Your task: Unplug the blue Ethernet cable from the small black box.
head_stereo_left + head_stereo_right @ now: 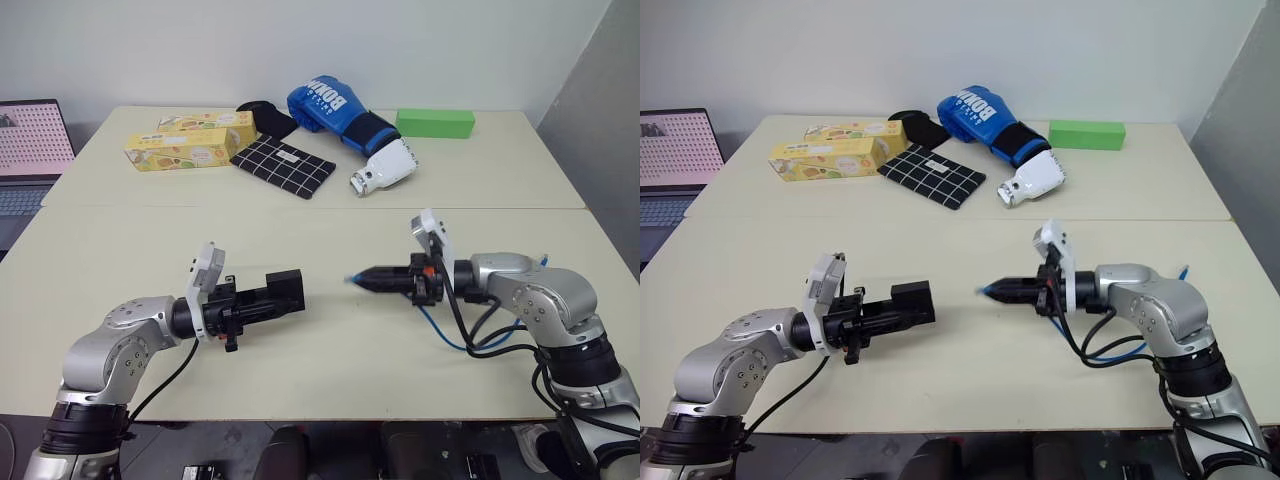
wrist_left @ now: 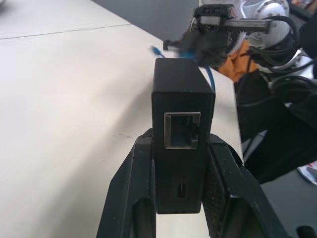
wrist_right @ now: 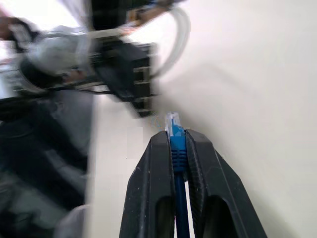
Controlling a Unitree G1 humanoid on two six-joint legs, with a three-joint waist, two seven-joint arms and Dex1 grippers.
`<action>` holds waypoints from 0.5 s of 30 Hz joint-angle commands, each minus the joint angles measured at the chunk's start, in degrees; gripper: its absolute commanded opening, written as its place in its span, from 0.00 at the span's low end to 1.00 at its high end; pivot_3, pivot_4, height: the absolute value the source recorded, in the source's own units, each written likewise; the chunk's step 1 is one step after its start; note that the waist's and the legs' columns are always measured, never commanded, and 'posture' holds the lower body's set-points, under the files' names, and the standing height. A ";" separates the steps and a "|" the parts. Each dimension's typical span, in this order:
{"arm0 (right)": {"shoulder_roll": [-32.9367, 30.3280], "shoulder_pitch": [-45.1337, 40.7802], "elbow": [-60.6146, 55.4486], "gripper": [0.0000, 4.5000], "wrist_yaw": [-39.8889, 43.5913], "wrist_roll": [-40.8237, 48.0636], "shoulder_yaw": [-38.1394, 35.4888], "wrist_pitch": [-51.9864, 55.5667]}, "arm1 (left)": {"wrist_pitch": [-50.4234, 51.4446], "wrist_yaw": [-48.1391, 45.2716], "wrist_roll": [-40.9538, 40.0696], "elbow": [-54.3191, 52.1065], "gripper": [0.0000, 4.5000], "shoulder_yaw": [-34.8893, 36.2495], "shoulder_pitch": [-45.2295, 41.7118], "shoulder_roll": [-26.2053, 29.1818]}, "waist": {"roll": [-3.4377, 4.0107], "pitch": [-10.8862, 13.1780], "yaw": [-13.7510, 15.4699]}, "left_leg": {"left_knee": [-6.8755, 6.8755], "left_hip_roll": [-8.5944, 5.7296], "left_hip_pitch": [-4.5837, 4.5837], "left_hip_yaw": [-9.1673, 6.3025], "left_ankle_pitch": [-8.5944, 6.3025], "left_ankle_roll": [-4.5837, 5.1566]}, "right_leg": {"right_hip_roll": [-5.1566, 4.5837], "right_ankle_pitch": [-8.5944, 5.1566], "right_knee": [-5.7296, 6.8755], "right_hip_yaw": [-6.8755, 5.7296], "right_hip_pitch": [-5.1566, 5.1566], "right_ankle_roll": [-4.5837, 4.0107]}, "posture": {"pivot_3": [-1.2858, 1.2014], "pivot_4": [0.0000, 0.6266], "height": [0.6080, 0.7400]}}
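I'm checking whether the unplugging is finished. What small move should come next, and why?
Probably lower both items onto the table and let go. The small black box, clamped in the left tool, shows an empty port, and the blue Ethernet cable, pinched in the right tool, has its plug free, with a clear gap between the two. The unplugging looks done.

We found the left gripper smeared by blur in the right wrist view, the small black box there unreadable. The right gripper blurred likewise in the left wrist view. The laptop was cut by the frame edge. The blue Ethernet cable ran partly behind the right arm.
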 commanded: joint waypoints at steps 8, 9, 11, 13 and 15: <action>6.62 -2.26 29.35 0.14 -19.93 -24.51 -1.16 -29.63 | 1.65 7.51 -0.40 -5.67 0.18 2.11 0.62 -0.22 | 0.01 0.00 -0.03 | 0.02 0.04 -0.40 0.20 0.02 -0.03 | -0.02 0.01 0.10 0.14 -0.45 -0.01 | 0.52 0.24 1.00; 6.97 -2.27 29.68 0.17 -19.57 -24.48 -1.26 -29.14 | 1.91 7.92 -0.42 -5.91 0.18 2.14 0.64 -0.09 | 0.01 0.00 -0.13 | 0.03 0.05 -0.44 0.20 0.02 -0.04 | -0.02 0.01 0.11 0.14 -0.48 -0.01 | 0.52 0.24 1.00; 7.14 -1.96 28.66 0.22 -17.48 -23.70 -1.27 -27.29 | 1.89 8.94 0.35 -6.13 0.18 2.11 0.84 0.06 | 0.01 0.00 -0.18 | 0.03 0.06 -0.42 0.23 0.02 -0.03 | -0.02 0.01 0.14 0.17 -0.49 -0.01 | 0.52 0.24 1.00; 6.89 -1.66 27.18 0.32 -16.42 -23.38 -1.78 -26.21 | 0.74 10.06 1.80 -5.89 0.18 1.93 1.04 -0.09 | 0.01 0.00 -0.17 | 0.03 0.07 -0.41 0.21 0.02 -0.03 | -0.01 0.01 0.15 0.15 -0.49 -0.01 | 0.52 0.24 1.00; 5.92 -1.37 24.75 0.43 -14.79 -22.53 -2.68 -24.89 | -1.39 13.19 3.69 -4.38 0.18 2.46 0.36 -1.64 | 0.01 0.00 -0.17 | 0.03 0.06 -0.41 0.22 0.02 -0.02 | -0.01 0.01 0.15 0.16 -0.49 -0.01 | 0.52 0.24 1.00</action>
